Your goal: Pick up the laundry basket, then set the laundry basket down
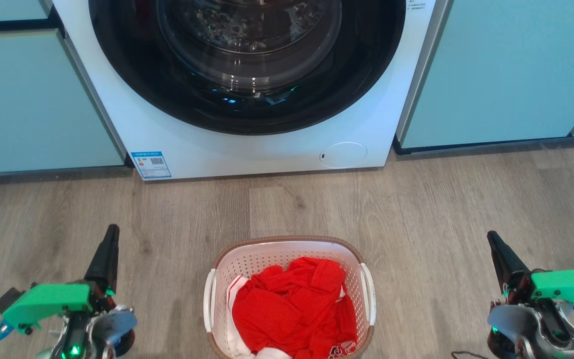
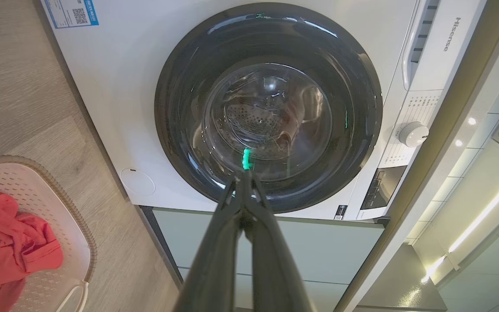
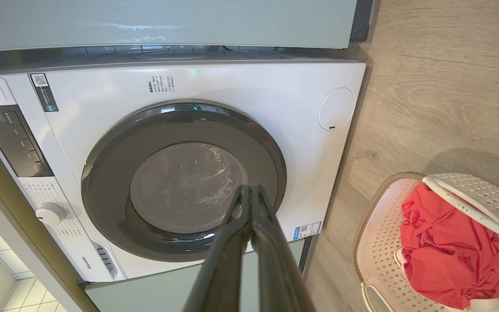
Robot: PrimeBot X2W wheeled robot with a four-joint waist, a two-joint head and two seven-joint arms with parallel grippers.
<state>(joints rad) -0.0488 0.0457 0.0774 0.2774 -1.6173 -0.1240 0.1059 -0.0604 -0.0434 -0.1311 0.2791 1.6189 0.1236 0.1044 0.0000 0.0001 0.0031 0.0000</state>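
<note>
One white washing machine (image 1: 267, 149) beyond the laundry basket (image 1: 267, 259) of red clothes (image 1: 292, 304)

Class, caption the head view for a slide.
A laundry basket holding red clothes on the wooden floor before the washing machine, between the shut left gripper and right gripper.

Laundry basket (image 1: 289, 249) upright on wood floor (image 1: 441, 214), centred before washing machine (image 1: 247, 144), well apart from it. White perforated walls, brown rim, white side handles. Crumpled red garment (image 1: 292, 304) inside, bit of white cloth beneath.
</note>
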